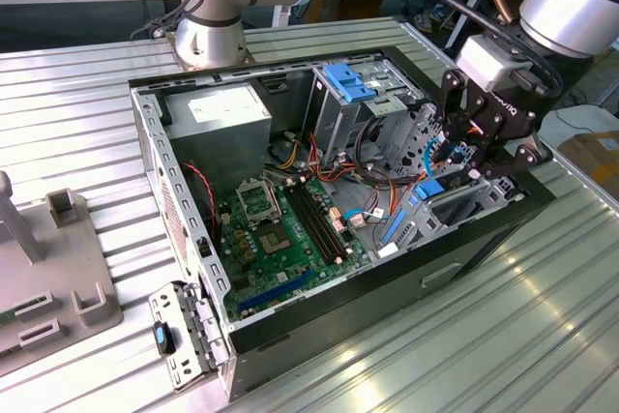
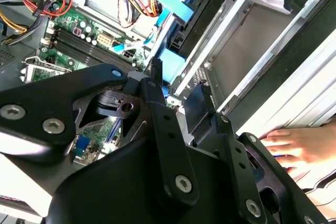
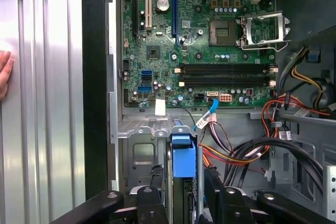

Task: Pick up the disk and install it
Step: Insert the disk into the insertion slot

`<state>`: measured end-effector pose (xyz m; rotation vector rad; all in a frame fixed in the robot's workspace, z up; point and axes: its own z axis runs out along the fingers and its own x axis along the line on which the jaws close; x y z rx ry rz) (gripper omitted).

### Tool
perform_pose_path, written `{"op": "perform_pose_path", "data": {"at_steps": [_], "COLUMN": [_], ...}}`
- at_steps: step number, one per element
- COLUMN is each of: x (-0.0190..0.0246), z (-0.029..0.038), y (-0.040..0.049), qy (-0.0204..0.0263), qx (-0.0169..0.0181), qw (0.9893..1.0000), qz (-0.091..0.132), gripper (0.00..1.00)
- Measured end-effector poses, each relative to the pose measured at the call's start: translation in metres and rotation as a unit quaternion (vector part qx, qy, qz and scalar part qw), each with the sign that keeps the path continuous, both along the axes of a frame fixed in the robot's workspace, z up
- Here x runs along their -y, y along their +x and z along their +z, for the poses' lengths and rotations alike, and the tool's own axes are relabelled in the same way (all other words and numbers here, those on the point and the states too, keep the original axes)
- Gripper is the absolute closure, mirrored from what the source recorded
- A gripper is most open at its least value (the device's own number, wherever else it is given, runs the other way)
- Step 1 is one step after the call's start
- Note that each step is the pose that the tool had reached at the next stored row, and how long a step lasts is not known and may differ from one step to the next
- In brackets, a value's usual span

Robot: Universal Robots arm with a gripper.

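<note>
No disk clamped in end effector [image 3: 183,176], at drive cage [image 3: 137,153].

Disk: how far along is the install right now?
Done: the pincer is at the drive cage, with no disk between its fingers. In hand: the pincer holds nothing at the drive cage, next to the motherboard. Left: the blue piece at the cage is its own latch, so it does not show whether the disk is fully seated, and the disk is not in the pincer's grip.
</note>
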<state>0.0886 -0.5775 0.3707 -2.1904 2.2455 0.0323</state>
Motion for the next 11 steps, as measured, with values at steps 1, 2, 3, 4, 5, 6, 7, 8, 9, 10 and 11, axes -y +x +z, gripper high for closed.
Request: {"op": "perform_pose_path", "data": {"at_steps": [1, 2, 3, 4, 5, 6, 7, 8, 9, 10, 11], "x": [0.0000, 0.0000, 0.0000, 0.0000, 0.0000, -0.0001, -0.0001, -0.0001, -0.0001, 0.0000, 0.0000], "z": [0.0001, 0.0001, 0.0001, 0.0001, 0.0001, 0.0002, 0.0002, 0.0001, 0.0001, 0.0001, 0.0001], "y": [0.0023, 0.0104, 0.0135, 0.0172, 0.0214, 0.0224, 0.0224, 0.0224, 0.0224, 0.0222, 0.0220], "qy": [-0.0001, -0.0001, -0.0001, -0.0001, -0.0001, -0.0001, -0.0001, -0.0001, -0.0001, -0.0001, 0.0000], "qx": [0.0000, 0.0000, 0.0000, 0.0000, 0.0000, 0.0000, 0.0000, 0.0000, 0.0001, 0.0005, 0.0011], "qw": [1.0000, 1.0000, 1.0000, 1.0000, 1.0000, 1.0000, 1.0000, 1.0000, 1.0000, 1.0000, 1.0000], "qz": [0.000, 0.000, 0.000, 0.000, 0.000, 0.000, 0.000, 0.000, 0.000, 0.000, 0.000], "gripper": [0.56, 0.56, 0.56, 0.56, 0.56, 0.56, 0.56, 0.56, 0.56, 0.56, 0.56]}}
